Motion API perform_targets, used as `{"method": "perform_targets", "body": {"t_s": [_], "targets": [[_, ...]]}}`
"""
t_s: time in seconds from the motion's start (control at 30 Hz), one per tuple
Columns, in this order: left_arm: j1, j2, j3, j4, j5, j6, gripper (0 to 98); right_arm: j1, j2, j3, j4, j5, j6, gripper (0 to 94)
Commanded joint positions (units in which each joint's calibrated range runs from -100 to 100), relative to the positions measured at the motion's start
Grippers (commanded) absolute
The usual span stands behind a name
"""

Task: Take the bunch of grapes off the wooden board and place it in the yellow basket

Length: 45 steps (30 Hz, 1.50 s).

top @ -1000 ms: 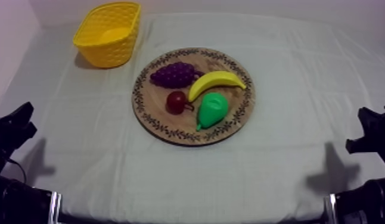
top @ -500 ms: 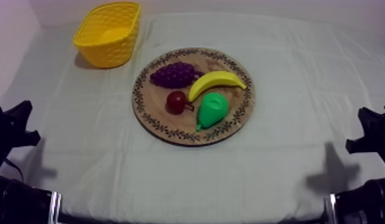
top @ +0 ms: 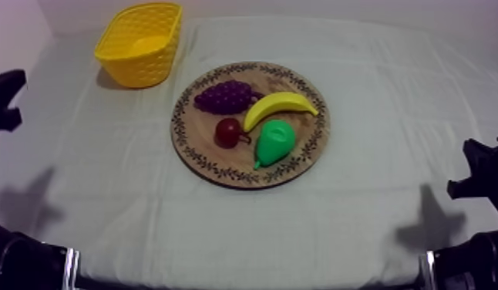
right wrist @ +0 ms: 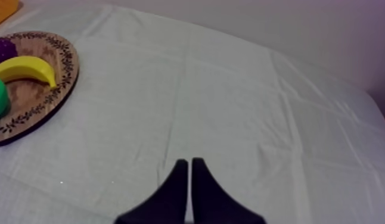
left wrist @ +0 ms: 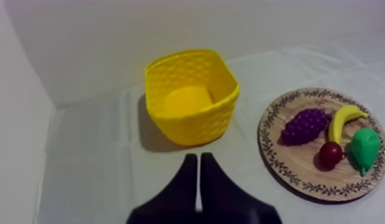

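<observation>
The purple bunch of grapes (top: 223, 96) lies on the far left part of the round wooden board (top: 192, 151) at the table's middle. The yellow basket (top: 136, 68) stands upright at the far left corner, with nothing in it. My left gripper (top: 5, 96) hangs at the table's left edge, level with the grapes and well apart from them. In the left wrist view its fingers (left wrist: 198, 156) lie together as a shut wedge, short of the basket (left wrist: 198, 125), with the grapes (left wrist: 304, 126) off to one side. My right gripper (right wrist: 189, 161) is shut over bare cloth and sits low at the right (top: 483, 166).
Also on the board are a banana (top: 279, 106), a green pear (top: 275, 141) and a small red fruit (top: 228, 132); the banana and the red fruit lie close beside the grapes. Bare cloth surrounds the board on all sides.
My left arm has risen from its low spot at the left and moved toward the far side, along the table's left edge. The right arm and the fruit have not moved.
</observation>
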Motion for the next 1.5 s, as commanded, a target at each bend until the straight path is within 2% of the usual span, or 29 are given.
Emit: {"method": "perform_targets", "body": {"t_s": [0.0,0.23,0.47,0.6,0.87,1.0,1.13,1.27,1.47], "targets": [[0.48,6.28,-9.76,0.50,1.78,-1.24,0.0,0.01,-0.02,-0.01,0.01,0.03,0.01,0.5],[2.37,17.49,-22.91,2.17,10.13,-4.51,0.0,0.01,-0.02,-0.01,0.01,0.03,0.01,0.5],[3.83,25.59,-30.32,5.09,12.90,-7.79,0.0,0.01,-0.02,-0.01,0.01,0.03,0.01,0.5],[4.34,29.46,-34.16,5.89,15.40,-9.21,0.0,0.01,-0.02,-0.01,0.01,0.03,0.01,0.5],[8.24,39.88,-42.11,5.34,18.75,-10.59,0.0,0.01,-0.02,-0.01,0.01,0.03,0.01,0.5],[11.04,44.99,-43.45,4.96,15.80,-10.26,0.0,0.01,-0.02,-0.01,0.01,0.03,0.01,0.5],[14.11,50.43,-44.48,3.57,12.03,-8.67,0.0,0.01,-0.02,-0.01,0.01,0.03,0.01,0.5],[16.14,55.96,-46.57,2.82,10.91,-7.62,0.0,0.01,-0.02,-0.01,0.01,0.03,0.01,0.5],[17.94,64.76,-53.77,2.58,15.24,-7.26,0.0,0.01,-0.02,-0.01,0.01,0.03,0.01,0.5]]}}
